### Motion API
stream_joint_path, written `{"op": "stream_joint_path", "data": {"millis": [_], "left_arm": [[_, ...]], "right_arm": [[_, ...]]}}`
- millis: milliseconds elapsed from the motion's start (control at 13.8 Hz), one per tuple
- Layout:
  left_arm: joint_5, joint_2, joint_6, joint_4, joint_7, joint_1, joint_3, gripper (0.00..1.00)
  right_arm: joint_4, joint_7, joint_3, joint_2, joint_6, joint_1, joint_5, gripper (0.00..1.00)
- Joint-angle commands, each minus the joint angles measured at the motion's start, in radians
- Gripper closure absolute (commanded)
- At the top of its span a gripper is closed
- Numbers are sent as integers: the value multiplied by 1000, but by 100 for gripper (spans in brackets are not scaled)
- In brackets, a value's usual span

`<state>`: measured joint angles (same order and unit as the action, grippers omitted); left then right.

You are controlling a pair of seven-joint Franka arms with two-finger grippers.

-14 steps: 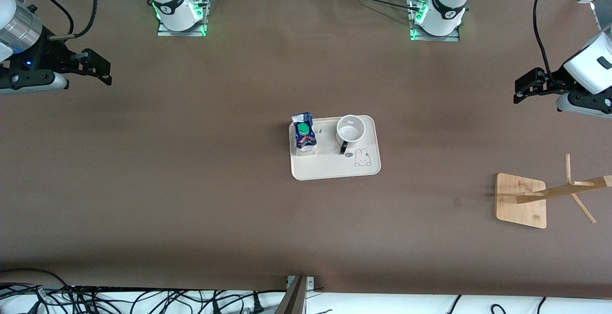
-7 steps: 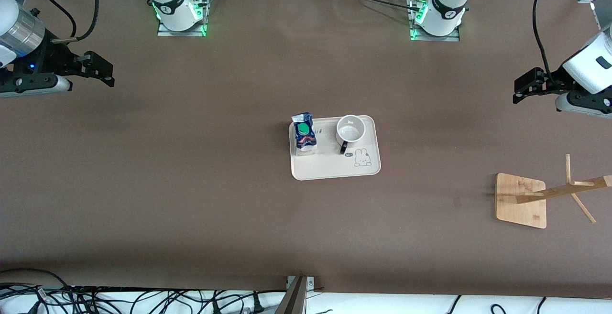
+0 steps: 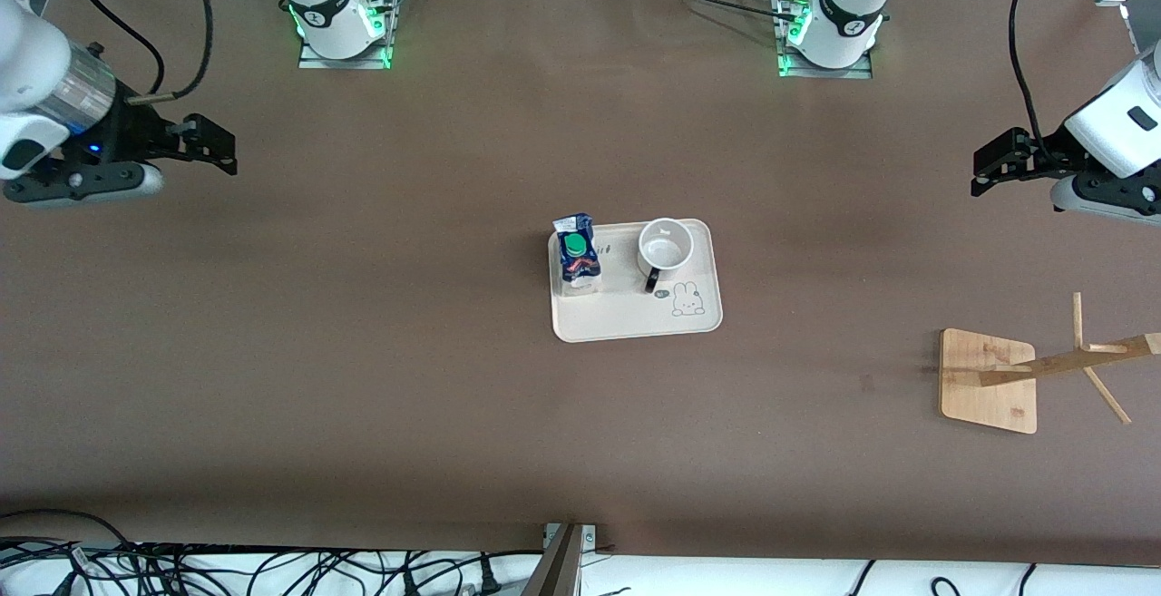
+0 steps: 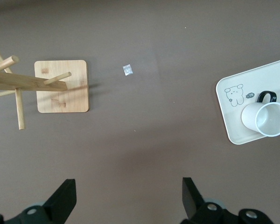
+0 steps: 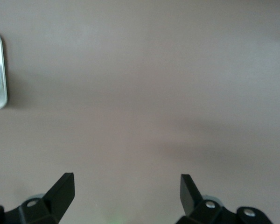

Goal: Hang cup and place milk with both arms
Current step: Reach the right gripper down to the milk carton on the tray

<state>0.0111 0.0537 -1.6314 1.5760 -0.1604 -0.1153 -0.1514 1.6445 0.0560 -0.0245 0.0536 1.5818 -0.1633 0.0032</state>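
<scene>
One cup [image 3: 666,249], one milk [image 3: 578,254], one tray [image 3: 635,315], one rack [image 3: 989,382].

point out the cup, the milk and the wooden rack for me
cup [image 3: 665,248], front view, on the inside of its white bowl
milk [image 3: 575,246], front view, on its green screw cap
wooden rack [image 3: 987,381], front view, on its flat square base

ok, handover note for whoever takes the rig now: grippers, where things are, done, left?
Left gripper: open, empty, over bare table at the left arm's end.
Right gripper: open, empty, over bare table at the right arm's end.
Cup and milk: upright, side by side on the tray.
Rack: bare, at the left arm's end, nearer the front camera than the tray.
Done: nothing.
Left: hang cup, place milk.
</scene>
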Motion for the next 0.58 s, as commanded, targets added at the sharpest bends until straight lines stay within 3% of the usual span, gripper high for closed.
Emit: {"op": "stream_joint_path", "data": {"millis": [0,290,507], "left_arm": [[-6,14,10,-31,-21,0,-2,0],[-6,14,8,-31,-22,-3,0,0],[-6,14,8,-31,-22,-4,1,0]], "right_arm": [[-31,19,0,19,-37,-77,17,0],[-44,-164,-2,69,16,-209,110,0],[-133,-278,-2,182,87,-327,144,0]]}}
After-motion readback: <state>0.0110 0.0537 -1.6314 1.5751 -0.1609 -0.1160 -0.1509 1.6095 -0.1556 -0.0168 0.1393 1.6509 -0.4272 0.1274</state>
